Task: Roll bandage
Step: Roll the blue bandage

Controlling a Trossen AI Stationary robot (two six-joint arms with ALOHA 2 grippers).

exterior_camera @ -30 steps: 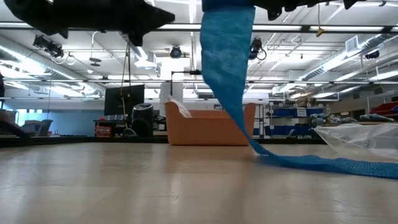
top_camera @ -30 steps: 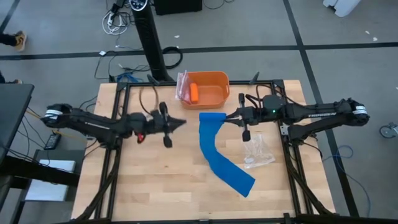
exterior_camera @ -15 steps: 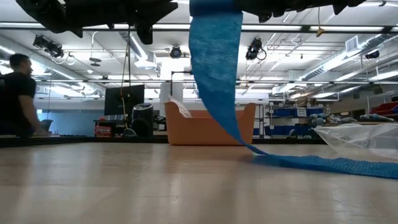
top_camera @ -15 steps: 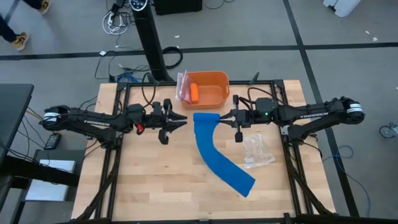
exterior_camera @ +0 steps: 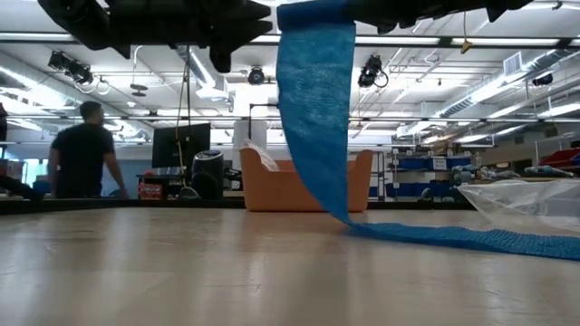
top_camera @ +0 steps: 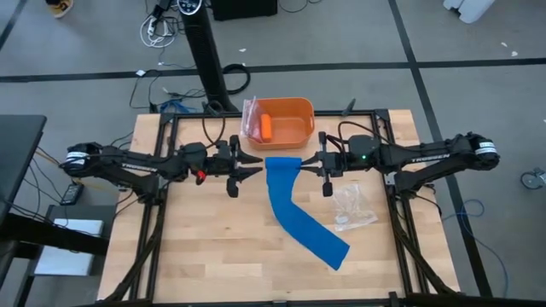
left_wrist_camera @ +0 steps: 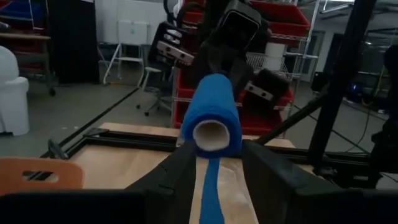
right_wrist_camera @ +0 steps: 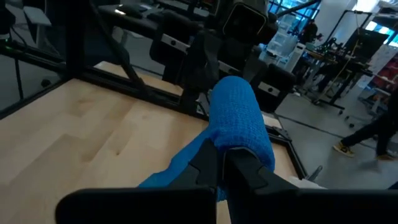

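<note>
table [top_camera: 205, 247]: carries the bandage's loose tail.
bandage [top_camera: 294, 209]: rolled end held aloft between the arms, axis running left to right; tail slants down to the table.
right pincer [top_camera: 312, 160]: clenched on the roll's right end.
left pincer [top_camera: 253, 164]: spread, just beside the roll's open left end, nearer for the next grasp.

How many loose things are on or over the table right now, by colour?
Blue: 1, the bandage
Orange: 2, the bin and the small cylinder inside it
Clear: 2, the plastic bag on the table and a plastic bag at the bin's edge
Total: 5
</note>
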